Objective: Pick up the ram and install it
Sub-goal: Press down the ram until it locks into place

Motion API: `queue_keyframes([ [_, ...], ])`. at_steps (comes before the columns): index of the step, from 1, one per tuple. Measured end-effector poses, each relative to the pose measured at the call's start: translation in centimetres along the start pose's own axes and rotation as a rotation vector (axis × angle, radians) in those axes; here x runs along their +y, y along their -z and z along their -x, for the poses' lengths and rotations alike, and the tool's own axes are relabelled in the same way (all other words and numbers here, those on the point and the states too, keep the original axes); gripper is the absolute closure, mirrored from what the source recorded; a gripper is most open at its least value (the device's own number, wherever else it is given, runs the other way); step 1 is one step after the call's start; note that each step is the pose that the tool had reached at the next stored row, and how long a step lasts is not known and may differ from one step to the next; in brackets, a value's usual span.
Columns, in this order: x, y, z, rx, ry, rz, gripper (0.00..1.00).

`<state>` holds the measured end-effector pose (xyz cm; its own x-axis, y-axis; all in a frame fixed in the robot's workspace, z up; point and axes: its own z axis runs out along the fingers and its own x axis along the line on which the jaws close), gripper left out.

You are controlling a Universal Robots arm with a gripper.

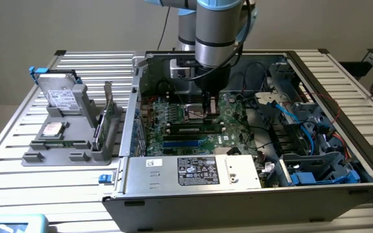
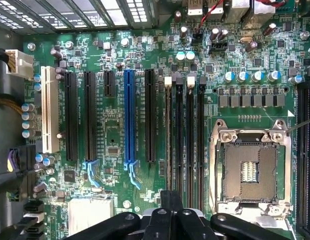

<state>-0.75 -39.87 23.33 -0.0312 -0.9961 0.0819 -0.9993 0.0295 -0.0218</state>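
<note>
The ram [image 1: 64, 144] sits in the tray [image 1: 34, 158] beside the case [image 1: 173, 213]; the pincer [image 2: 166, 199], shut and empty, hangs over the motherboard [image 2: 114, 130].

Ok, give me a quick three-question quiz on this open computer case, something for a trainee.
1. True or false: the silver-framed square processor socket on the green motherboard is empty.
2. Pick one: the long bright blue expansion slot sits between A) two black slots, B) two white slots, C) two round capacitors.
3. Fill in: the robot's black hand is over the motherboard with its fingers ____.
Key: 1 true; 2 A; 3 shut.
</note>
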Motion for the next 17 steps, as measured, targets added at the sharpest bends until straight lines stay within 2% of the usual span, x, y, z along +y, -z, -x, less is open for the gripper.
queue_keyframes([
  [17,0.08,-0.23,0.07,-0.0017,-0.006,-0.0040,0.89],
])
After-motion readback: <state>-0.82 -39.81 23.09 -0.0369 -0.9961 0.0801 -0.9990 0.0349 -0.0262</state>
